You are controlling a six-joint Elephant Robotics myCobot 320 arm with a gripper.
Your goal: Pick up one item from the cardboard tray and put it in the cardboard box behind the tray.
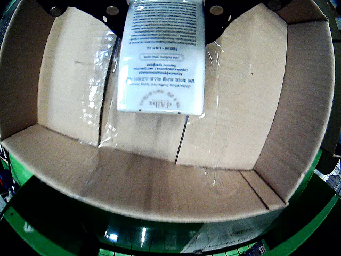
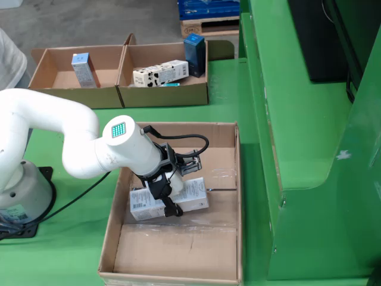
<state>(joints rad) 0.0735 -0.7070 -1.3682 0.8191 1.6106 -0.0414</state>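
The view from the side shows a white carton (image 2: 169, 201) lying flat, low inside the big open box (image 2: 229, 179), about mid-floor and toward the box's left wall. The gripper (image 2: 168, 192) sits right on top of it, black fingers reaching down over the carton's middle. Whether the carton rests on the box floor or hangs just above it cannot be told from this view.

In the view that rides on the gripper, the same carton (image 1: 162, 58) fills the upper middle, printed face toward the lens with its text upside down, held up under the black gripper body (image 1: 114, 13). The fingers themselves are hidden behind the carton, so how wide they stand cannot be read; the gripper appears clamped on the carton. Below lies the box floor (image 1: 234, 106) with taped flaps and a glossy strip of tape.

Back in the side view, the white arm (image 2: 89, 143) bends in from the left. Beyond the box stands a two-bay tray (image 2: 122, 95): a small grey-blue carton (image 2: 83, 68) in the left bay, a spotted carton (image 2: 161, 74) and an upright blue one (image 2: 194, 55) in the right bay.
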